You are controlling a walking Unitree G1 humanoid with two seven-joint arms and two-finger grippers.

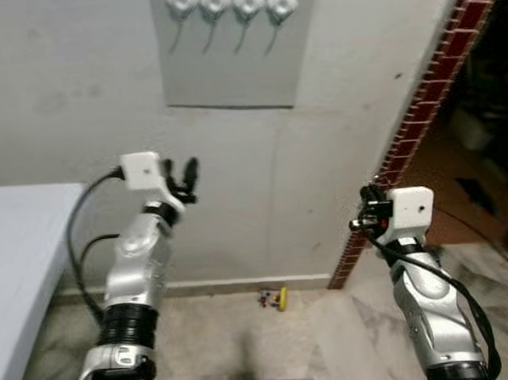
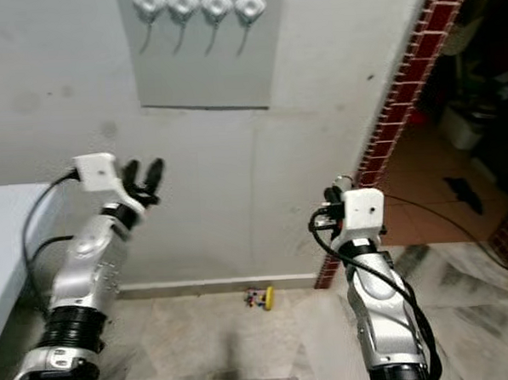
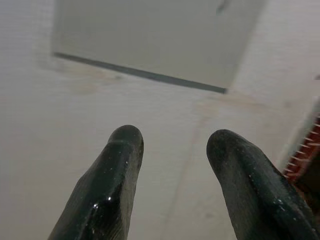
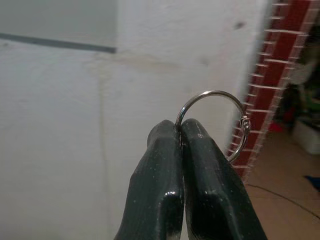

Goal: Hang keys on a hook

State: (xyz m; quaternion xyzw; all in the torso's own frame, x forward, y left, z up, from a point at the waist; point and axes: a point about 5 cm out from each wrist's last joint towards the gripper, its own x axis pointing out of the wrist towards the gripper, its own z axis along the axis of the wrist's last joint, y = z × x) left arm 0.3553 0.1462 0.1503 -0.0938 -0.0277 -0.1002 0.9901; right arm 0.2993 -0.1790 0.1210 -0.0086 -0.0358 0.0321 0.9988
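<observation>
Grey hook board [image 1: 230, 59] with four white hooks [image 1: 231, 4] high on the wall, above both grippers. Left gripper [image 1: 181, 175] raised, fingers spread, empty. Right gripper [image 4: 180, 131] pressed together — pinching a metal key ring [image 4: 220, 120]. Small yellow object on the floor below, between the arms.

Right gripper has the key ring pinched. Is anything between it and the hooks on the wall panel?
Nothing visible blocks the way. The right gripper holds the key ring below and right of the hooks; bare wall lies between. The left gripper is open, off to the left.
</observation>
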